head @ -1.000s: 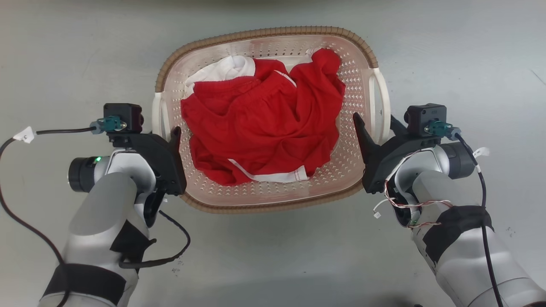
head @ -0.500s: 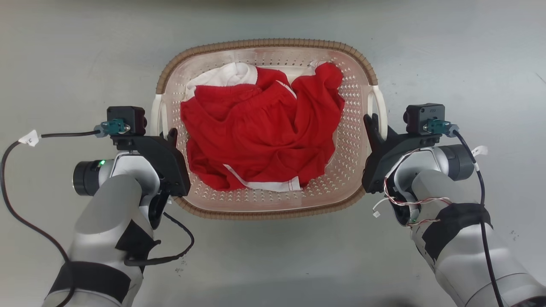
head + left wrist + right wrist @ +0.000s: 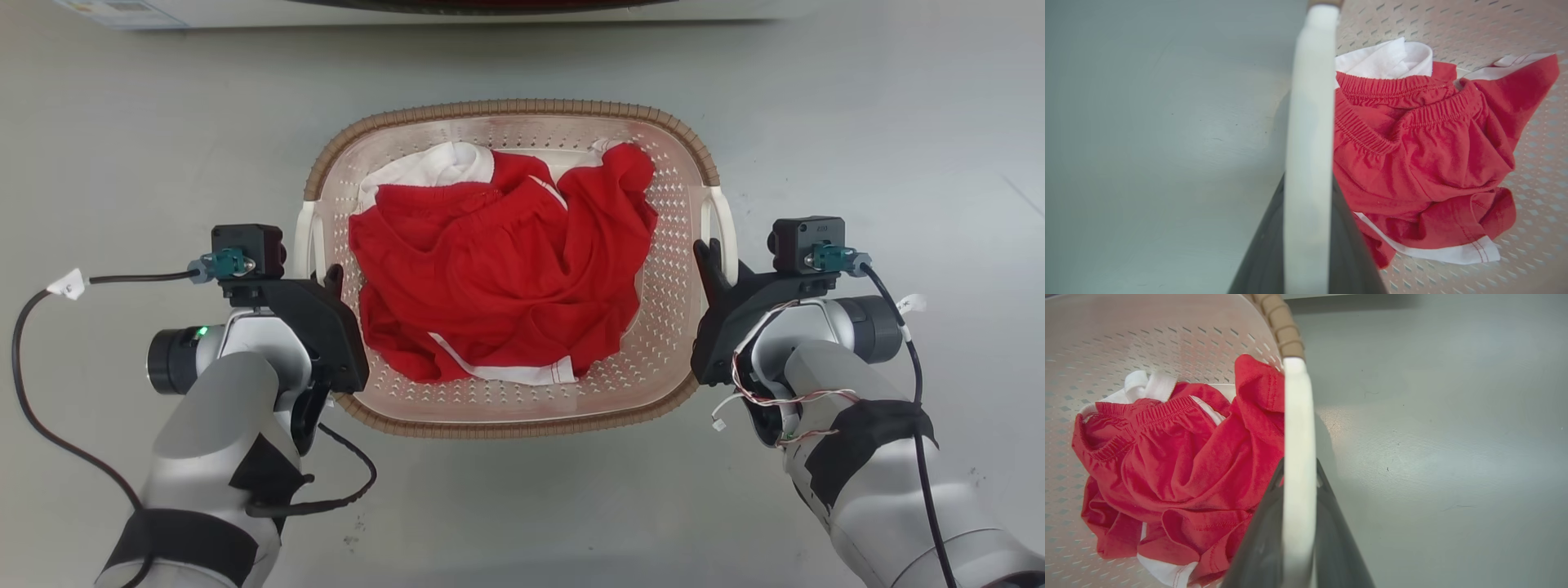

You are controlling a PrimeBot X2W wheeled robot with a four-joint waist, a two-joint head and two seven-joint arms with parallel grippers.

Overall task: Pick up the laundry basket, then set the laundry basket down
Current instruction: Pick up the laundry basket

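The laundry basket (image 3: 506,108) is cream-pink and perforated, with a brown woven-look rim, and sits mid-frame in the head view over the grey floor. It holds red and white clothes (image 3: 498,269). My left gripper (image 3: 320,273) is shut on the basket's white left handle (image 3: 1308,143), which runs up between its dark fingers (image 3: 1351,245). On the other side, my right gripper (image 3: 722,261) is shut on the white right handle (image 3: 1298,457), flanked by its fingers (image 3: 1261,539). Whether the basket's base touches the floor is hidden.
The lower edge of a white appliance (image 3: 490,10) runs along the top of the head view, beyond the basket. Grey floor (image 3: 898,147) lies on every side of the basket. Loose cables (image 3: 49,425) hang from both forearms.
The right gripper's fingers, spread beside the right handle a second ago, have closed on it. The head camera has tilted, shifting the picture down and bringing in the appliance edge.
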